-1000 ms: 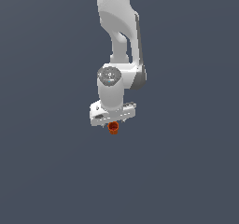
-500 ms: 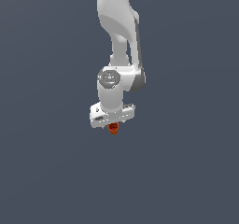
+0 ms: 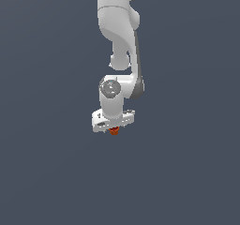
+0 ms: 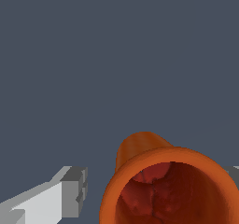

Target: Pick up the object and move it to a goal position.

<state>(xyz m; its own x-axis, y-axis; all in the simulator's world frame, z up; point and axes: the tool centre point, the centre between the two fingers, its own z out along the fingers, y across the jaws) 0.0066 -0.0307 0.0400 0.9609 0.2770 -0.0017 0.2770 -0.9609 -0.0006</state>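
The small orange cup (image 4: 170,185), likely light, stiff and a bit slick, sits between the fingers (image 4: 70,192) of the hand (image 3: 114,128), not yet pinched.

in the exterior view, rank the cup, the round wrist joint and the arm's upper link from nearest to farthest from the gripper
1. Orange-red cup: at the gripper, between its fingers.
2. Round wrist joint: just above.
3. Upper link: top of the view.

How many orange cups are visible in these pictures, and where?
1. The orange cup sits directly under the gripper in the exterior view; in the wrist view its open mouth lies between the fingers. No other cup appears.
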